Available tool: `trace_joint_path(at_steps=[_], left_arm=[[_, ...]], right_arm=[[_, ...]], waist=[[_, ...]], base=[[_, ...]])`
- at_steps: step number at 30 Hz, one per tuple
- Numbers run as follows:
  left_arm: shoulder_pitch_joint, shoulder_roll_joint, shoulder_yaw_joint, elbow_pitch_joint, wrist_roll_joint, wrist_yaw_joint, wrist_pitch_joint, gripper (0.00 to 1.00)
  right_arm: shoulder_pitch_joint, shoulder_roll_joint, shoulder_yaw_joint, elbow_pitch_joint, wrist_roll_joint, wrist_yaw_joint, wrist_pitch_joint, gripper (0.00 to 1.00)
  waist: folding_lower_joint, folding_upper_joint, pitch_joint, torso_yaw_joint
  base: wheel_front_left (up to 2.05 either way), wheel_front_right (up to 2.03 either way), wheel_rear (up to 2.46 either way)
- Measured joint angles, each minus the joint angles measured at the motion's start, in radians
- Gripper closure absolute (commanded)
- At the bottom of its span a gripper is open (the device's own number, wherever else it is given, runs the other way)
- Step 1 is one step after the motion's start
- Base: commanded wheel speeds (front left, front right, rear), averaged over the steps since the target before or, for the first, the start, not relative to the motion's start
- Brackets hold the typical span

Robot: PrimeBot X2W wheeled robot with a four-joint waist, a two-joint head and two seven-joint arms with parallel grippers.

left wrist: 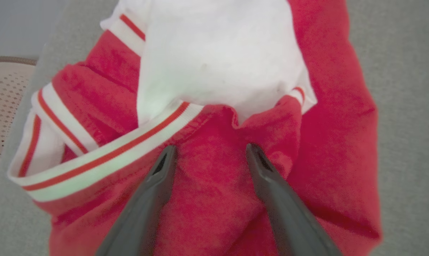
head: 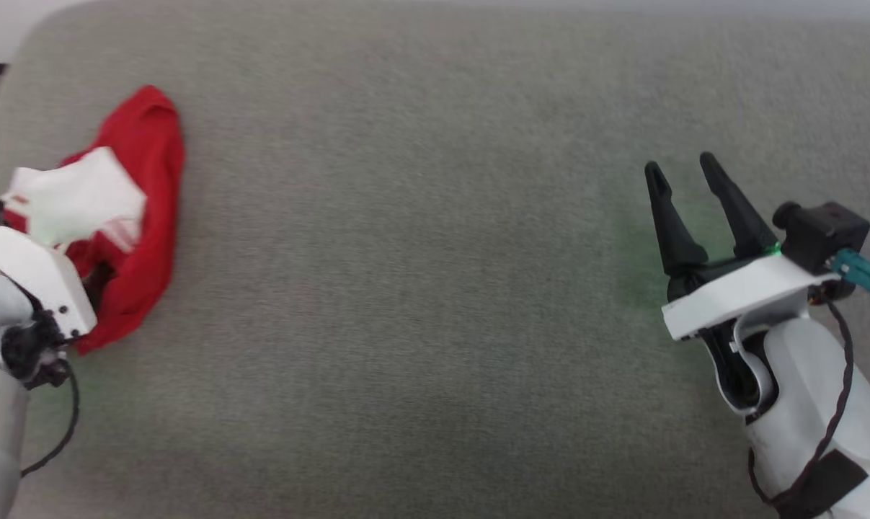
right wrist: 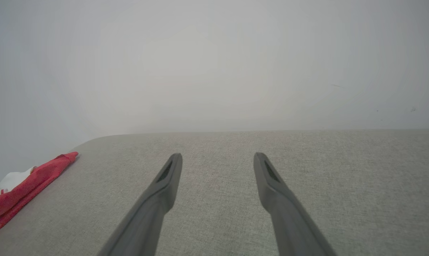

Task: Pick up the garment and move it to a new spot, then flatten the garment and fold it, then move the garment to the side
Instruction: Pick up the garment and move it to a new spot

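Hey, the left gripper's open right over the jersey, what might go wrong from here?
1. The jersey is bunched in layers; the open left gripper may pinch several folds at once, so it would lift crumpled.
2. It lies close to the left edge of the surface; a dragging grip might slide it off.
3. The right gripper hangs open far across the surface, probably too far to steady the cloth.

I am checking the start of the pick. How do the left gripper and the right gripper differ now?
The left gripper is above the crumpled garment; the right gripper is above the bare grey surface. The left gripper is close to the red cloth; the right gripper is far from it. Both are open.
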Motion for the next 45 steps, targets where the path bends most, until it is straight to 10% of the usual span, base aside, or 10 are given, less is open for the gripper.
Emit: trace_joint_path(at_steps=[7,9,13,28,45], left_arm=[[-0.063,0.027,0.019,0.078,-0.071,0.002,0.111,0.00],[-0.075,0.035,0.016,0.079,-0.083,0.005,0.140,0.55],[-0.078,0.060,0.013,0.071,-0.117,0.007,0.167,1.00],[-0.045,0.030,-0.048,0.022,-0.155,0.001,-0.092,1.00],[-0.059,0.017,-0.268,-0.443,-0.270,0.001,-0.160,1.00]], right_arm=[[-0.044,0.002,0.013,-0.040,0.001,0.000,0.000,0.00],[-0.054,0.002,0.015,-0.052,-0.001,0.000,0.000,0.00],[-0.060,0.000,0.022,-0.076,-0.007,0.000,0.000,0.00],[-0.014,0.012,0.021,-0.084,-0.012,0.000,0.000,0.00],[0.078,0.075,-0.052,-0.109,0.005,0.000,0.000,0.00]], waist=[[0.0000,0.0001,0.087,-0.061],[0.0000,0.0001,0.109,-0.074],[0.0000,0.0001,0.136,-0.093],[0.0000,0.0000,-0.004,-0.064],[0.0000,0.0000,-0.124,-0.165]], base=[[0.00,0.00,0.00],[0.00,0.00,0.00],[0.00,0.00,0.00],[0.00,0.00,0.00],[0.00,0.00,0.00]])
